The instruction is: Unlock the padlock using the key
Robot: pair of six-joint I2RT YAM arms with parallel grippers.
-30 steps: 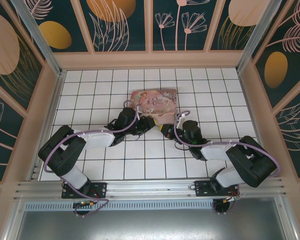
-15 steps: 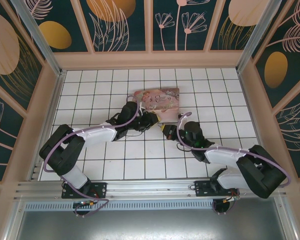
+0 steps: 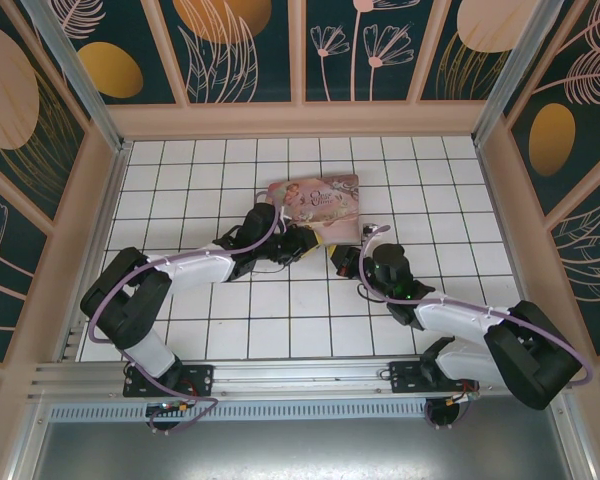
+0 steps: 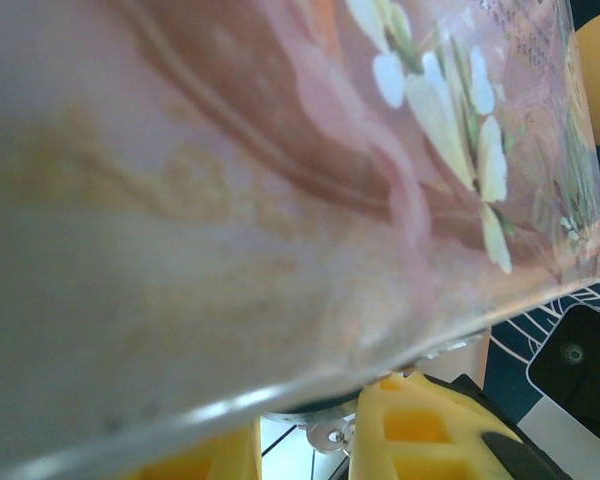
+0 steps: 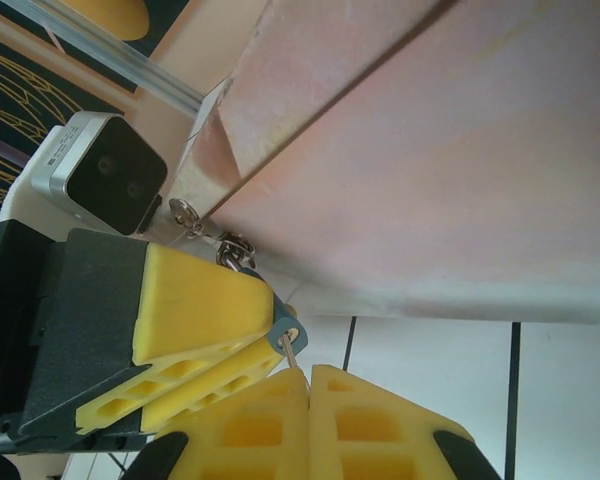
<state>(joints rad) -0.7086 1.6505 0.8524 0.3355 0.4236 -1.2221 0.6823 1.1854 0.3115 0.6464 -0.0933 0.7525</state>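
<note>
In the right wrist view, the small bluish-grey padlock (image 5: 284, 330) sits pinched between the yellow fingers (image 5: 205, 300) of my left gripper, its shackle hooked to a metal ring (image 5: 235, 250) at the pink tin's edge. My right gripper (image 5: 308, 376) is shut on the key (image 5: 289, 353), whose thin shaft runs up into the padlock's keyhole. From above, the left gripper (image 3: 305, 243) and right gripper (image 3: 342, 258) meet at the tin's near right corner. In the left wrist view the left gripper (image 4: 305, 445) is tucked under the tin, with a metal tab (image 4: 330, 436) between its fingers.
The pink illustrated tin box (image 3: 315, 200) lies on the white tiled floor (image 3: 180, 180), tilted against both grippers. Wooden-framed patterned walls (image 3: 300, 110) enclose the floor on three sides. An aluminium rail (image 3: 300, 375) runs along the near edge by the arm bases.
The right arm has stretched out and risen, carrying its gripper slightly right toward the tin's corner. The left gripper and the tin have shifted a little up and right.
</note>
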